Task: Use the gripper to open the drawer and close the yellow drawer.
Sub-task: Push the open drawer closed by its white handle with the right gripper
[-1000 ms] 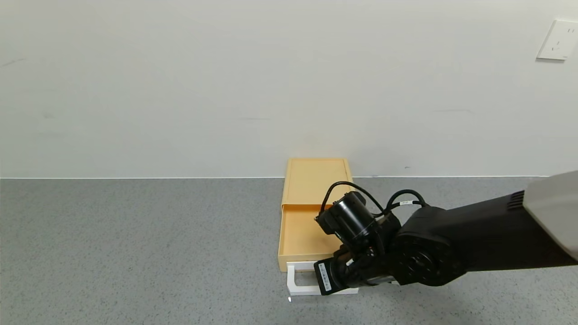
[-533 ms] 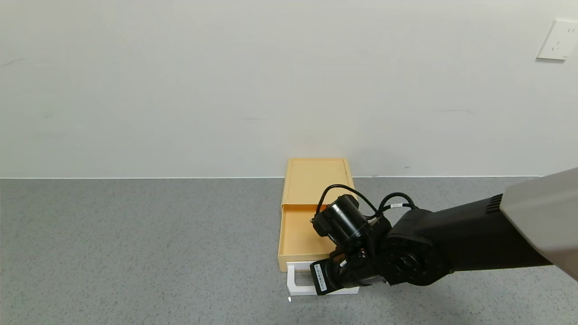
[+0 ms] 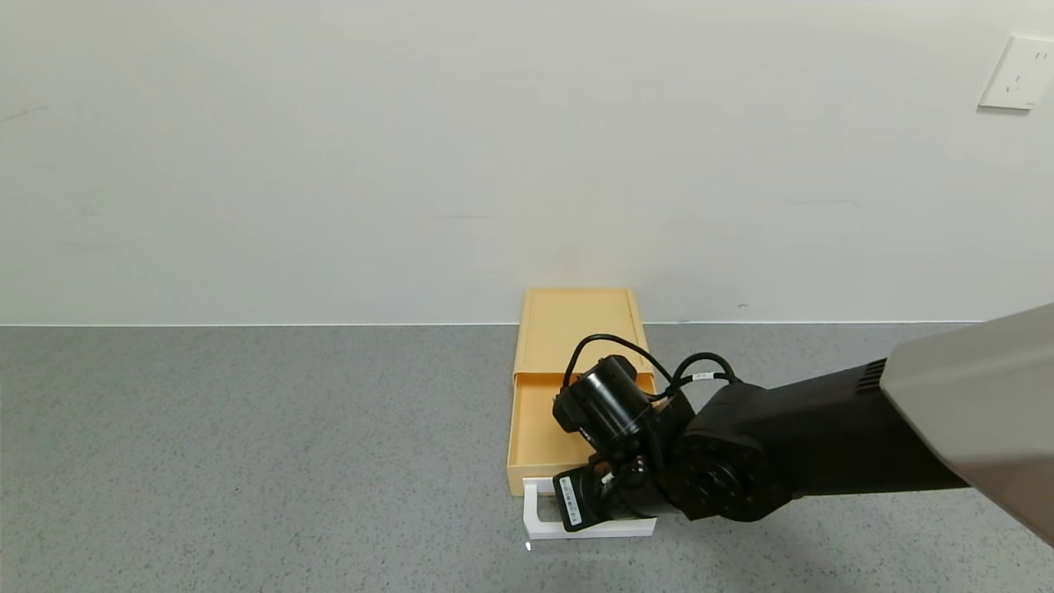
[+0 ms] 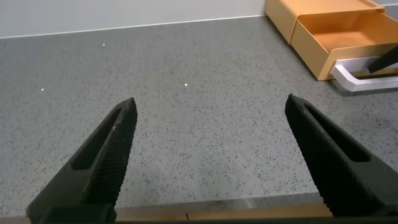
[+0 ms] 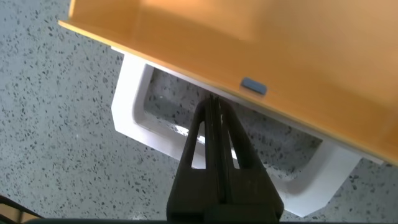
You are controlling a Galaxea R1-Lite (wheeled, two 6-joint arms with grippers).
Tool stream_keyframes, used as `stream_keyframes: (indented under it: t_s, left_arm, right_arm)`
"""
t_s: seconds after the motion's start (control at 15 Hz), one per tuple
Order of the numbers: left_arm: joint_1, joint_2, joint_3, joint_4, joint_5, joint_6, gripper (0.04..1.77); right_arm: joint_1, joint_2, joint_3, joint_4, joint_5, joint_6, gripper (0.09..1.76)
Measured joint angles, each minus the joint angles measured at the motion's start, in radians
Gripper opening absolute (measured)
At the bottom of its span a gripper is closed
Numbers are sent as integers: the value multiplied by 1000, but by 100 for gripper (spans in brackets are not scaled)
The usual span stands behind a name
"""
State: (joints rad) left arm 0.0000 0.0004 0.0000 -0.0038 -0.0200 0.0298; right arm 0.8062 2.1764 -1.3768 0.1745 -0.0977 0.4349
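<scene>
The mustard-yellow drawer box (image 3: 576,321) stands against the back wall, right of centre. Its tray (image 3: 539,428) is slid out towards me, with the white loop handle (image 3: 533,515) in front. My right arm's black wrist (image 3: 626,461) hangs over the handle and hides the fingers in the head view. In the right wrist view my right gripper (image 5: 212,101) is shut on nothing. Its tip sits inside the handle loop (image 5: 134,118), just short of the tray front (image 5: 186,43). My left gripper (image 4: 211,109) is open over bare table, far left of the drawer (image 4: 336,31).
The grey speckled table (image 3: 247,453) runs to a white wall with an outlet (image 3: 1017,72) at the upper right. The table's wooden front edge (image 4: 186,213) lies just under the left gripper. The right arm's grey link (image 3: 972,395) reaches in from the right.
My right arm and wrist have moved left and slightly away from me over the handle. The drawer tray and handle have not visibly shifted.
</scene>
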Motion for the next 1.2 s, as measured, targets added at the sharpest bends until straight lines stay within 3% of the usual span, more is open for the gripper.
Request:
stream_keyframes:
  t_s: [0.6,1.2]
  left_arm:
    - [0,0,0,0,0,-1,172]
    - [0,0,0,0,0,-1,172]
  right_arm:
    - [-10,70,-111,-7,-52,-4,11]
    - [-82,117,-214,-7,-70,-50,11]
